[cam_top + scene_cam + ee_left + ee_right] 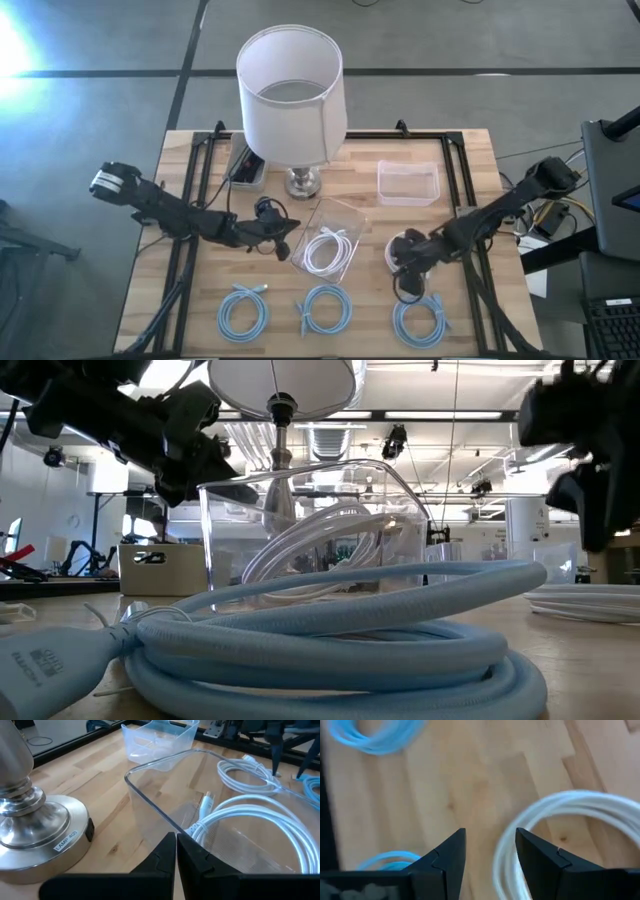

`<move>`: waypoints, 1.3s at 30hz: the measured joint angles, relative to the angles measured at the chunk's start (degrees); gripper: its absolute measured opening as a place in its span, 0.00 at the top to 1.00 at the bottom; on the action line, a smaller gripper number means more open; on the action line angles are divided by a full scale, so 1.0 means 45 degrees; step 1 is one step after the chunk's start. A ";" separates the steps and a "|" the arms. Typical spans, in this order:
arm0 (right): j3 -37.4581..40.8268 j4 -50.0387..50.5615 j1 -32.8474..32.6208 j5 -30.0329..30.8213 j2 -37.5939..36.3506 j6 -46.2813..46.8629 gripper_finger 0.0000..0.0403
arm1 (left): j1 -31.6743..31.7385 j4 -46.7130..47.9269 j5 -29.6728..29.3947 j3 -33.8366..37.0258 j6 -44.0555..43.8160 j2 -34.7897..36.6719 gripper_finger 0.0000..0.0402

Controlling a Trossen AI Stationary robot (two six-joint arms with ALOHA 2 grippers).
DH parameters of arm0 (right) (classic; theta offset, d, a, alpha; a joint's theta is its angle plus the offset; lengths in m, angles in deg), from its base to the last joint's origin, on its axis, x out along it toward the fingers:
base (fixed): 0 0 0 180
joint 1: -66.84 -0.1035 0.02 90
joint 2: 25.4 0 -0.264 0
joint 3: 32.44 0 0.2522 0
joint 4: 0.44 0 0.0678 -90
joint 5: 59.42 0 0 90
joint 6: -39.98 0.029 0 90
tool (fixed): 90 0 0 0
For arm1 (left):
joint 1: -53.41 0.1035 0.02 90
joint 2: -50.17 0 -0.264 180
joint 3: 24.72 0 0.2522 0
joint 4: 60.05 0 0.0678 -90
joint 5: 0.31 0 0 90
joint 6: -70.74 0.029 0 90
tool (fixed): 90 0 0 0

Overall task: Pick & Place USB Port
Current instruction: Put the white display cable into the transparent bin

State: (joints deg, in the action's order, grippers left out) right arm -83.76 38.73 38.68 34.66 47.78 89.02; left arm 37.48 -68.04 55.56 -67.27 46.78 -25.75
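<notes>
A clear plastic container (335, 228) sits tilted at the table's middle, near a white-shaded lamp (291, 95). A coiled white USB cable (327, 250) lies inside it and also shows in the left wrist view (260, 820). My left gripper (285, 245) is shut on the container's left wall. A second white cable coil (392, 250) lies on the table to the container's right. My right gripper (400, 265) is open above this coil, and the coil's edge (507, 855) runs between its fingertips (490, 852). I cannot tell whether they touch it. My left gripper pinches the clear container's wall at its rim (165, 827), one finger inside and one outside. The fingers come nearly level from the table's left. The container is tilted, with the held side raised (215, 488).
Three light-blue cable coils lie along the near edge (243, 312) (324, 310) (420, 322). An empty clear bin (407, 182) stands at the far right of the lamp's metal base (35, 830). A small dark tray (246, 168) sits far left.
</notes>
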 joint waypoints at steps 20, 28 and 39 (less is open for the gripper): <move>0.0218 -0.0271 -0.0024 0.0413 0.3126 -0.0225 0.58 | 0.0000 0.0193 -0.0005 0.0005 0.0233 0.0000 0.95; 0.0262 -0.0342 -0.0004 0.0910 0.2891 -0.2888 0.72 | 0.0000 0.0203 -0.0005 0.0005 0.0233 -0.0005 0.95; -0.0585 -0.0389 0.0010 -0.1000 0.1902 -0.3591 0.92 | 0.0000 0.0305 -0.0008 0.0005 0.0209 -0.0005 0.95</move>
State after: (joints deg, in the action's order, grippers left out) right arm -86.39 36.97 38.72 30.16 56.34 72.86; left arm 37.48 -66.67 55.53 -67.25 47.72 -25.78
